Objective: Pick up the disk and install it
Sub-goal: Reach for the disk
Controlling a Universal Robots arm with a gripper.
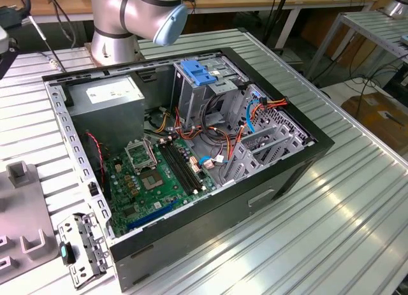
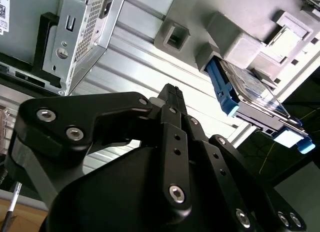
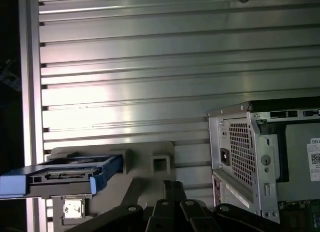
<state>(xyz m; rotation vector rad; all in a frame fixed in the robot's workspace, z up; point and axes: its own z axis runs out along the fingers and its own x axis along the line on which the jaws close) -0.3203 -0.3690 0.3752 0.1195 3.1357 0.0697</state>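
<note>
**A:** On the ribbed metal table [image 1: 331,231], where is the disk [image 2: 250,91] sitting?

**B:** It stands upright in a grey holder [image 2: 235,41] on the table. One end is tucked into the holder and the other pokes out. Blue rails [image 2: 222,86] run along its sides. Both wrist views show it, and the first wrist view sees it edge-on.

**A:** And the gripper [image 2: 170,91]?

**B:** It hangs above the table, apart from the disk and touching nothing. The jaws are drawn together at the tip and grip nothing.

**A:** What else is close by?

**B:** A computer case [image 1: 191,237] lies on its side on the table with its side panel off. In the first wrist view its perforated rear end is just beside the holder, and the gripper tip shows between the two.

**A:** What's inside the case?

**B:** In the exterior view, a green board [image 1: 159,174] covers the floor. A grey power supply box [image 1: 111,91] sits at the end toward the exterior view's left. A metal drive cage [image 1: 204,97] with a blue latch [image 1: 199,74] on top stands next to it. Red, orange and blue cables trail past the cage.

**A:** And the arm [image 1: 121,21]?

**B:** Its base stands on the table behind the case, near the power supply end.
</note>
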